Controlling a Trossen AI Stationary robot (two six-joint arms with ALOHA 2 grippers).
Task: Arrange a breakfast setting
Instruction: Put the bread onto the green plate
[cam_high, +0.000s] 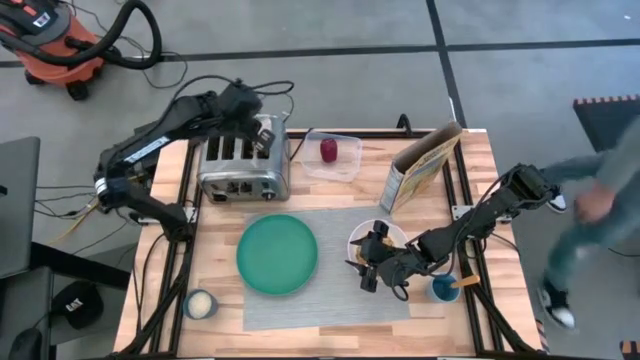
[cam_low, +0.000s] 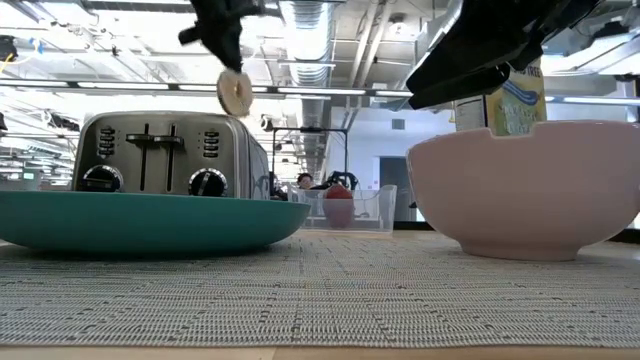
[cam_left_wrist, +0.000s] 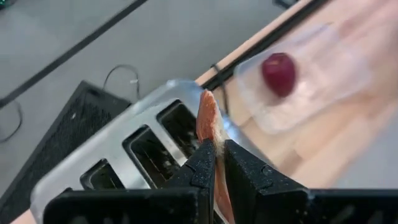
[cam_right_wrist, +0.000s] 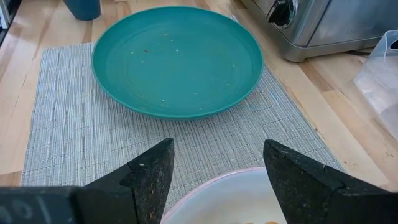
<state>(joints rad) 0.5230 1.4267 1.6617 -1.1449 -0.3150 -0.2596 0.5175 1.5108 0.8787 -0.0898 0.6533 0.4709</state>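
Note:
My left gripper (cam_high: 265, 135) is above the chrome toaster (cam_high: 243, 160), shut on a small round tan bread slice (cam_low: 236, 93). My right gripper (cam_right_wrist: 217, 168) is open, low over the white bowl (cam_high: 372, 238), which stands on the grey placemat (cam_high: 330, 290). The teal plate (cam_high: 277, 254) rests on the mat's left half. The dark-red fruit (cam_high: 328, 150) lies in a clear container (cam_high: 345, 165). The wooden spoon stands in the blue cup. My left gripper pinches the bread slice by its two flat faces (cam_left_wrist: 214, 146) between the two fingers, at one part of its rim. The fingers come from above, pointing down. The slice hangs upright below them, edge-on above the toaster's slots (cam_left_wrist: 180, 124), lifted clear.
A cereal box (cam_high: 420, 170) stands at the back right. A blue cup (cam_high: 443, 288) is to the right of my right gripper and a small white cup (cam_high: 200, 303) at the front left. A person (cam_high: 600, 210) moves beside the table's right edge.

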